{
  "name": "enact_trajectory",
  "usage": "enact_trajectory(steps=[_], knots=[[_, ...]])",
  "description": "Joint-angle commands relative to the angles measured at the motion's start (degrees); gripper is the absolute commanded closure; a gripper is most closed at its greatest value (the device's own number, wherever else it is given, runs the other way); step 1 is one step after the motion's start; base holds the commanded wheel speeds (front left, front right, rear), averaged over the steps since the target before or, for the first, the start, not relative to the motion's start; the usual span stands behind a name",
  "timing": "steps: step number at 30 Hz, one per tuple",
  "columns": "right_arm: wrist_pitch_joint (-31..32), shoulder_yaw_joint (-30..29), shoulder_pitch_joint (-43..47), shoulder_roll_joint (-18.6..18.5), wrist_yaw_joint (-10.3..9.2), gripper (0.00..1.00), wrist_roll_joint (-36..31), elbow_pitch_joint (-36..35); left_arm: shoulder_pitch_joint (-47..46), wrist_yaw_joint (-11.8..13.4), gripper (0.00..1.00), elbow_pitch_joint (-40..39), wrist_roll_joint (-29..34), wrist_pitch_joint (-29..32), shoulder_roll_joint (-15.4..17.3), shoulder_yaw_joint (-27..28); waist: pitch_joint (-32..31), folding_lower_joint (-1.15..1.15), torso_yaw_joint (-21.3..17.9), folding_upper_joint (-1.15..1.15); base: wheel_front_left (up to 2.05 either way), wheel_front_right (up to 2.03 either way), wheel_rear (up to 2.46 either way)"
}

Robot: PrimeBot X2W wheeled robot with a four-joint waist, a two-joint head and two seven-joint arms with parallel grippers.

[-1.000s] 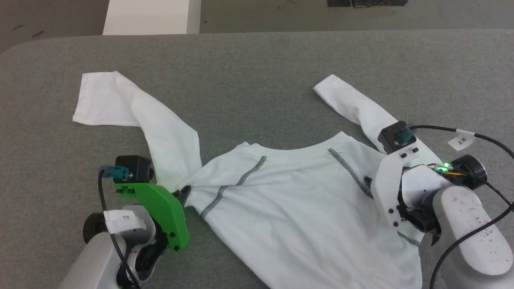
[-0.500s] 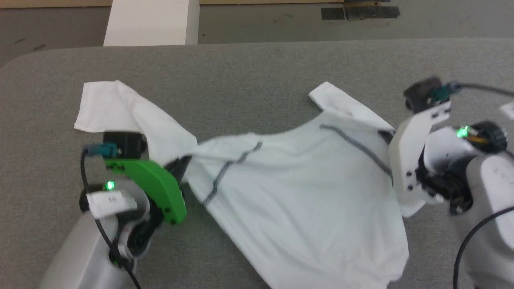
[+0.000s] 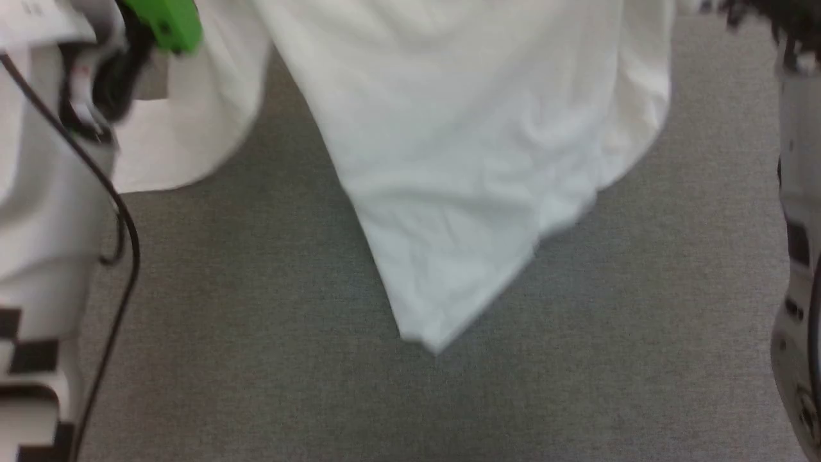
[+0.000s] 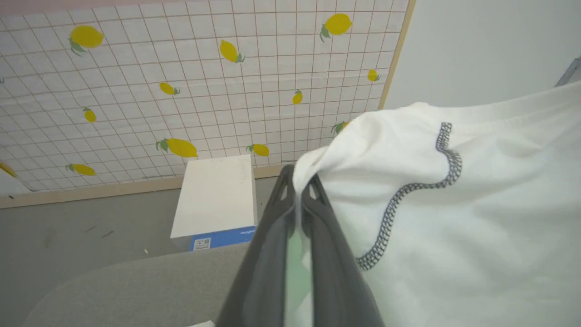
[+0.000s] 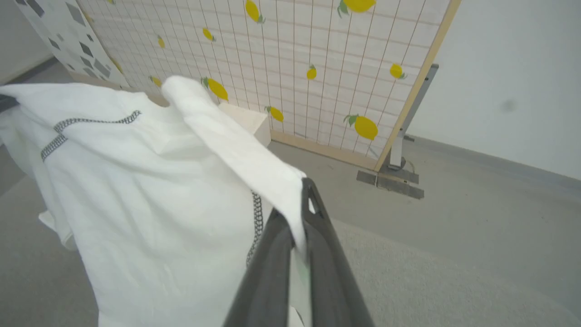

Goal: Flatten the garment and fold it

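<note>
The garment point(image 3: 449, 160), a white shirt with dark zigzag seams, hangs in the air above the grey table point(image 3: 256, 385); its lower corner dangles near the surface. In the left wrist view my left gripper point(image 4: 297, 188) is shut on a pinch of the garment point(image 4: 454, 218) at one shoulder. In the right wrist view my right gripper point(image 5: 302, 197) is shut on the garment point(image 5: 150, 190) at the other shoulder, with a sleeve draped over its fingers. The head view holds the left arm's green mount point(image 3: 163, 22) at top left and part of the right arm point(image 3: 795, 192) at the right edge.
A white box point(image 4: 218, 195) with a blue band stands on the floor beyond the table's far edge. Behind it is a tiled screen with lemon prints point(image 5: 317, 68) on a metal foot point(image 5: 395, 179). A black cable point(image 3: 122, 244) hangs by the left arm.
Both arms have lifted the garment off the table, where it lay a second ago. The right gripper closed on the shoulder. The head camera has tilted down toward the table's near part.
</note>
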Motion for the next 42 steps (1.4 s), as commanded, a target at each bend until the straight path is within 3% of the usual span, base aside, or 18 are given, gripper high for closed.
enact_trajectory(steps=[1, 10, 19, 25, 32, 37, 42], knots=[[-2.2, -0.75, -3.61, 1.18, -0.08, 1.0, -1.01, 1.78, -3.77, -0.06, 1.0, 1.6, 2.16, -0.96, 0.43, -0.68, 2.74, -0.01, -0.81, 0.0, 0.0, 0.0, 0.0], [-18.58, -3.68, -21.88, 4.62, -0.08, 1.0, -6.78, 13.95, -23.48, -1.34, 1.0, 11.92, 8.98, -11.43, 1.33, -1.01, 5.29, -0.01, -1.57, 0.0, 0.0, 0.0, 0.0], [-27.41, -3.37, -26.12, 5.43, -0.08, 1.0, -6.99, 24.75, -27.43, -1.97, 1.0, 19.86, 11.4, -23.21, 2.27, -1.01, 7.56, -0.01, -1.33, 0.0, 0.0, 0.0, 0.0], [-29.04, 0.19, -20.28, 4.62, -0.08, 1.0, -0.97, 26.58, -22.82, -3.59, 1.0, 23.78, 10.56, -25.21, 2.32, -1.93, 7.59, -0.01, -0.56, 0.0, 0.0, 0.0, 0.0], [-30.78, 7.68, -8.06, 0.35, -0.08, 1.0, 8.38, 20.57, -14.52, -5.49, 1.0, 24.97, 8.41, -25.91, 2.62, -2.77, 4.27, -0.01, 0.53, 0.0, 0.0, 0.0, 0.0], [-31.88, 11.38, 4.64, -3.7, -0.08, 1.0, 14.59, 12.51, -3.07, -5.86, 1.0, 21.08, 4.89, -26.96, 2.66, -1.96, -0.93, -0.01, 1.32, 0.0, 0.0, 0.0, 0.0], [-31.69, 12.07, 19.8, -7.36, -0.08, 1.0, 18.29, 4.16, 13.15, -3.71, 1.0, 11.78, 0.33, -26.63, 2.1, -0.39, -6.45, -0.01, 2.07, 0.0, 0.0, 0.0, 0.0]])
